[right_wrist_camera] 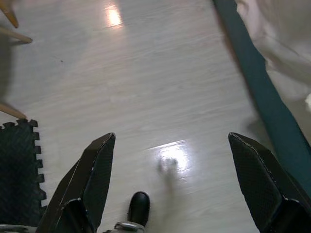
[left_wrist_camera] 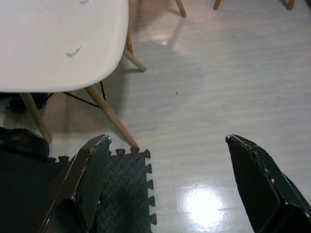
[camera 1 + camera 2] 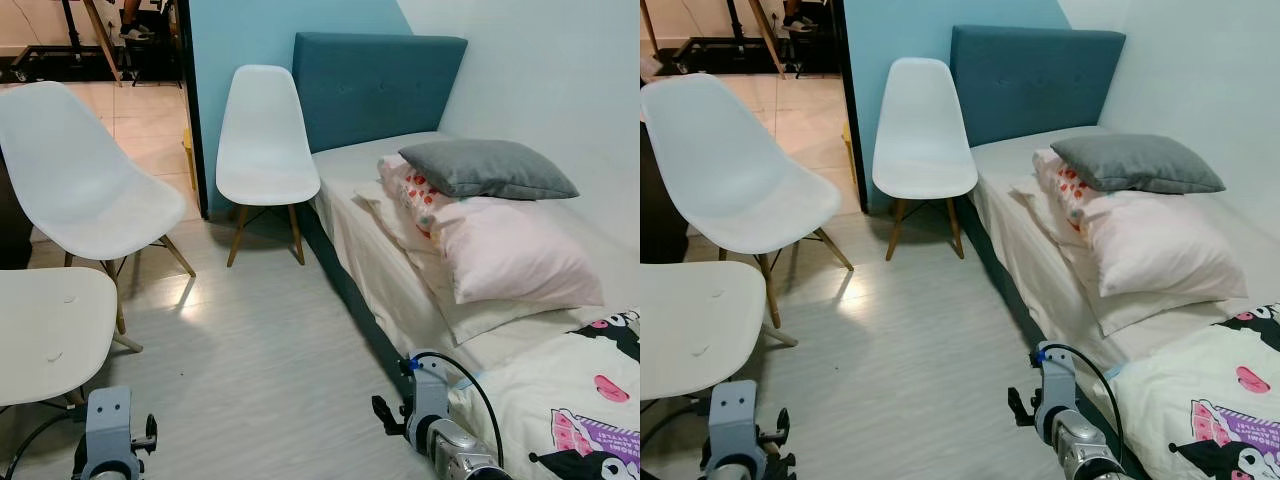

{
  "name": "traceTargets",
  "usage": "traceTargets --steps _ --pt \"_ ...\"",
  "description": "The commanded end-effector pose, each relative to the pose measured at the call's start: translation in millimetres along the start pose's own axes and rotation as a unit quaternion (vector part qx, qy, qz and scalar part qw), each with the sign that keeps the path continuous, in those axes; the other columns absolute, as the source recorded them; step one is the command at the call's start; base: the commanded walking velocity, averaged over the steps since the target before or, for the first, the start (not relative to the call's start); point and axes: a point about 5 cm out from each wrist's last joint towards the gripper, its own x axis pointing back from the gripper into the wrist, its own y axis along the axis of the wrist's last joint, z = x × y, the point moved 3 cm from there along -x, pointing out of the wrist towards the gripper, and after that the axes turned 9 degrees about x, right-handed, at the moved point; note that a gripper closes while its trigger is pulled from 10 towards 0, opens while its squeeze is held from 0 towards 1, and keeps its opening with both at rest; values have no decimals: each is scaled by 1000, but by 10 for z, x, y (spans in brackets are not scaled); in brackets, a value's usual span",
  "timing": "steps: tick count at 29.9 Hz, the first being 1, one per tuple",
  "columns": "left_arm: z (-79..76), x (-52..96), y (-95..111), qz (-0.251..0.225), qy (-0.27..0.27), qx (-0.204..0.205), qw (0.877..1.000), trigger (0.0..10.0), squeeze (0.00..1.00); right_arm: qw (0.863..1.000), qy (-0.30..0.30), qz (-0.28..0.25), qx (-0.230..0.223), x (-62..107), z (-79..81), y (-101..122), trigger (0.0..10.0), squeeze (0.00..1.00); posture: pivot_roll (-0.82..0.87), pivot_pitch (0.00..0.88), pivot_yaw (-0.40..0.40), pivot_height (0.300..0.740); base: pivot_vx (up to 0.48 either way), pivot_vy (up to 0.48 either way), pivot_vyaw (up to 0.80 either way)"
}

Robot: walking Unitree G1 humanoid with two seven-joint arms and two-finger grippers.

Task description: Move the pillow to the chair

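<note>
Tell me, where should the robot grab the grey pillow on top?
Probably by the grey pillow's near corner, coming from the floor side of the bed. It lies flat atop the pink pillow, its thin edge overhanging, so an open right gripper could pinch it there.

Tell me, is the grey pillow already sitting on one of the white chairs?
No, the grey pillow lies on top of the pink pillows on the bed, and the white chairs hold nothing.

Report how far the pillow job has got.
Nothing done yet: the grey pillow lies on the pink pillows on the bed. Nothing in hand: left gripper and right gripper hang open over the floor. Left: grasp a pillow, carry it to a chair.
</note>
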Motion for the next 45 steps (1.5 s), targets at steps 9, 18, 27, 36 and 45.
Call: traceTargets --steps 9,18,27,36,45 --pt "-42 -53 35 10 -3 11 1000 10000 0 1000 -13 -5 -25 -16 47 7 10000 0 120 0 -58 740 0 0 -438" --pt "-59 -94 93 7 -7 20 1000 10000 0 1000 -7 -12 -12 -35 74 76 10000 0 115 0 -78 740 0 0 0" --pt "-171 -126 179 -6 -32 49 998 10000 0 999 -18 -25 -18 -42 -4 177 10000 0 106 0 -87 740 0 0 0" --pt "-244 -104 144 -3 -50 54 997 10000 0 999 -25 -27 -17 -43 -54 220 10000 0 77 0 -87 740 206 0 -252" --pt "-250 -107 163 -8 -53 65 996 10000 0 999 -33 -40 -17 -40 -134 314 10000 0 71 0 -96 740 280 0 -350"
